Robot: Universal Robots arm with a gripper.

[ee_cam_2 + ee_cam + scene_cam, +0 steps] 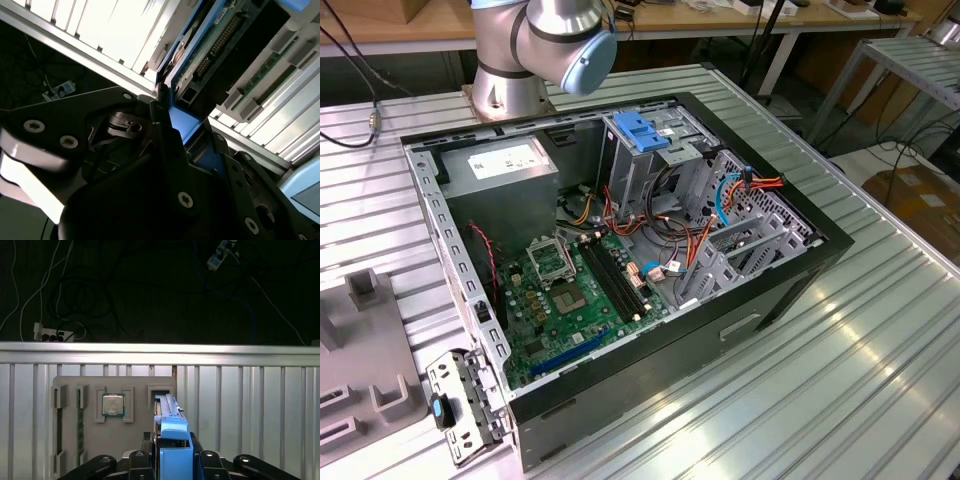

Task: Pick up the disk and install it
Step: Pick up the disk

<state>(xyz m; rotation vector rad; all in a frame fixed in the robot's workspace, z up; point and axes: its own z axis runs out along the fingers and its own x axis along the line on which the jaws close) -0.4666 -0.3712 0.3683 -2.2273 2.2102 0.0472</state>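
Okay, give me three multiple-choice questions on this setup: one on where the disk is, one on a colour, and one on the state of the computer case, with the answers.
1. Where is the disk?
A) on edge in a slot of the grey tray, in the gripper
B) lying flat on a shelf
C) in a person's hand

2. What colour is the disk's carrier?
A) red
B) yellow
C) blue

3. How is the computer case?
A) closed
B) open, with the motherboard exposed
C) upside down

Answers:
1 A: the first wrist view shows the disk standing in the tray's slot with the gripper clamped on its carrier.
2 C: the carrier is blue in both wrist views.
3 B: the exterior view looks straight into the case onto the bare motherboard.
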